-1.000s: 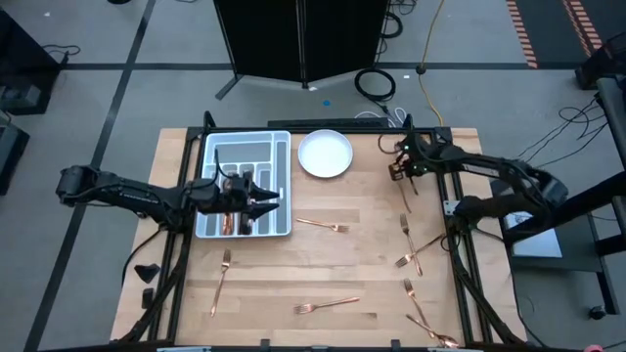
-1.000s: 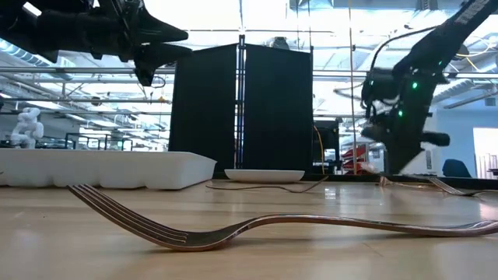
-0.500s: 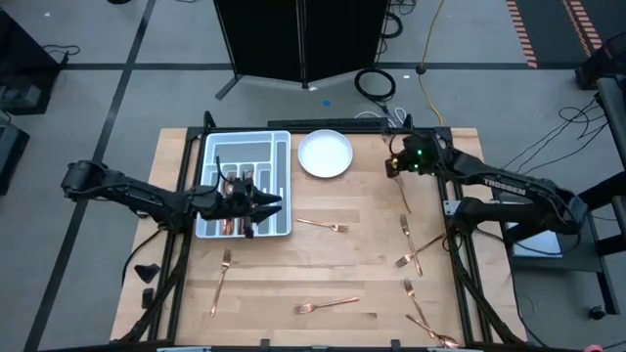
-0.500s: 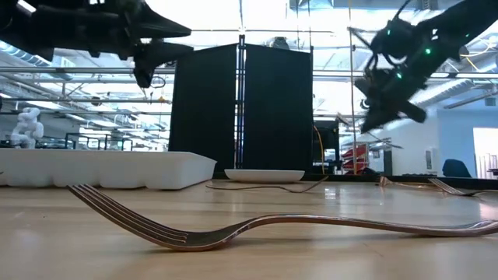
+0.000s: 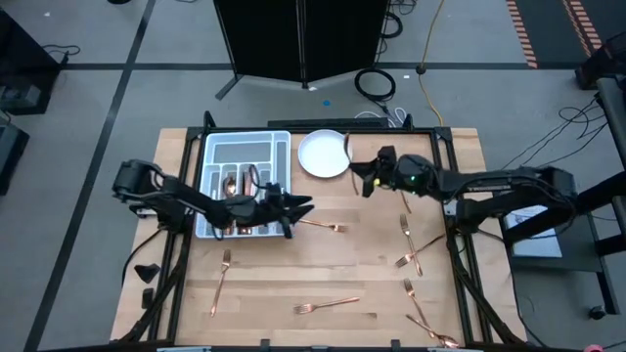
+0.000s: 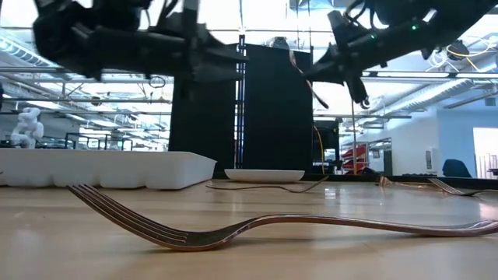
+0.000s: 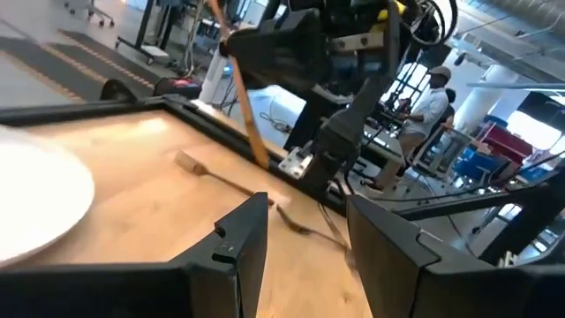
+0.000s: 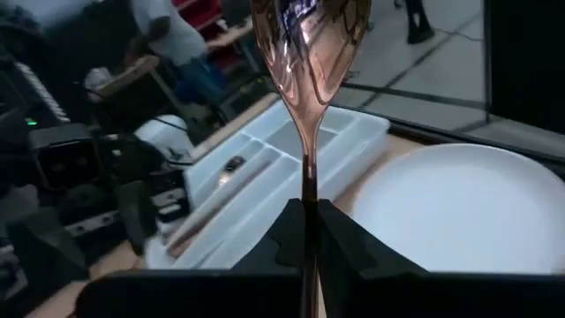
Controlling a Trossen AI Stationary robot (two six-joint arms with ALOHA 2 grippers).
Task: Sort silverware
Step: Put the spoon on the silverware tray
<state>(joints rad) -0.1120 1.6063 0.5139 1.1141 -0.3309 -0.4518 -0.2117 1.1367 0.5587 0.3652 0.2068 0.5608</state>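
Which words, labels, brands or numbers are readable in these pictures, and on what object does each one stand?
None can be read.
Right arm: no lettering shows on its link in the high view.
Tray, plate, spoon: no print shows.
Room behind, low view: any signs are too small to read.

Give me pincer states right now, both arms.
Left pincer: open, empty, above the table just past the tray.
Right pincer: shut on a spoon, beside the plate.

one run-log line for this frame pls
left gripper: open, empty, beside tray | right gripper: shut on spoon, by plate | forks on table
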